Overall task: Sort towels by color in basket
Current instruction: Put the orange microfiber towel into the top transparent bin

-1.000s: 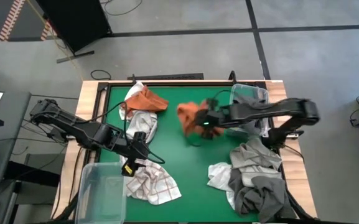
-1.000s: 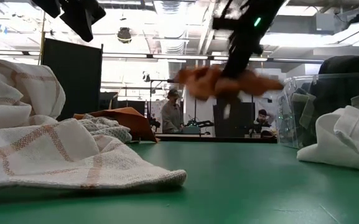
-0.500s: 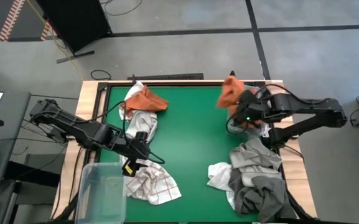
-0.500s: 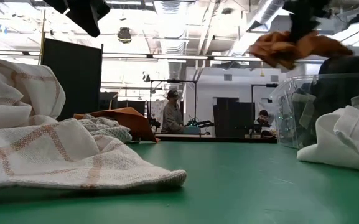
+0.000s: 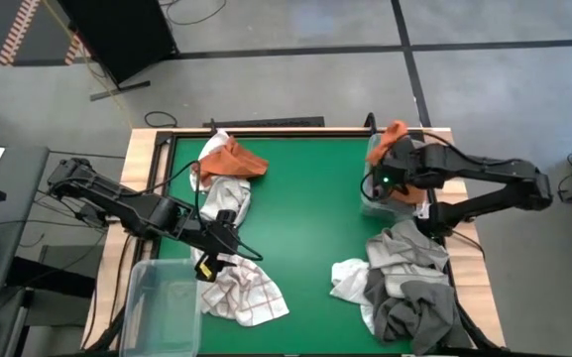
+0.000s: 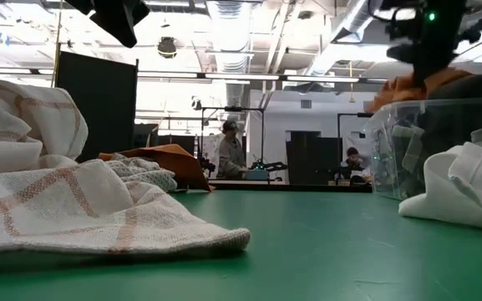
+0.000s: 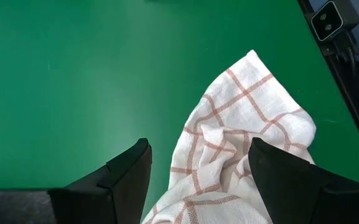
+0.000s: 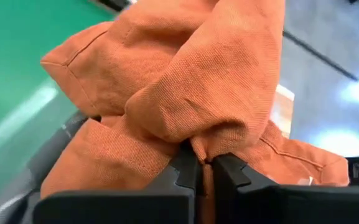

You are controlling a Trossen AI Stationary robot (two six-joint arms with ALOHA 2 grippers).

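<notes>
My right gripper (image 5: 395, 155) is shut on a rust-orange towel (image 5: 395, 132) over the clear basket (image 5: 368, 201) at the table's far right. The low view shows this towel (image 6: 416, 86) at the height of the basket's rim (image 6: 408, 107), with dark grey cloth inside the basket. My left gripper (image 7: 198, 144) hangs open above a white checked towel (image 7: 244, 134) near the table's front left, without touching it. Another orange towel (image 5: 232, 159) lies on a white towel (image 5: 222, 195) at the far left. My right gripper pinches a bunched fold of the orange towel (image 8: 199, 142) between its two fingers, several layers together. The fingers slant downward from the table's right side. The towel bulges past the fingertips, clear of the table. Whether it touches the basket's rim, I cannot tell.
A second clear basket (image 5: 157, 297) stands at the near left corner. A heap of grey and white towels (image 5: 404, 283) covers the near right of the table. The green middle of the table (image 5: 305, 218) is bare. People stand in the room beyond the table.
My right gripper has carried the orange towel from the table's middle toward the far right corner, rising a little and rolling its wrist, and now hangs over the clear basket there. The towel has stayed bunched in the shut fingers.
</notes>
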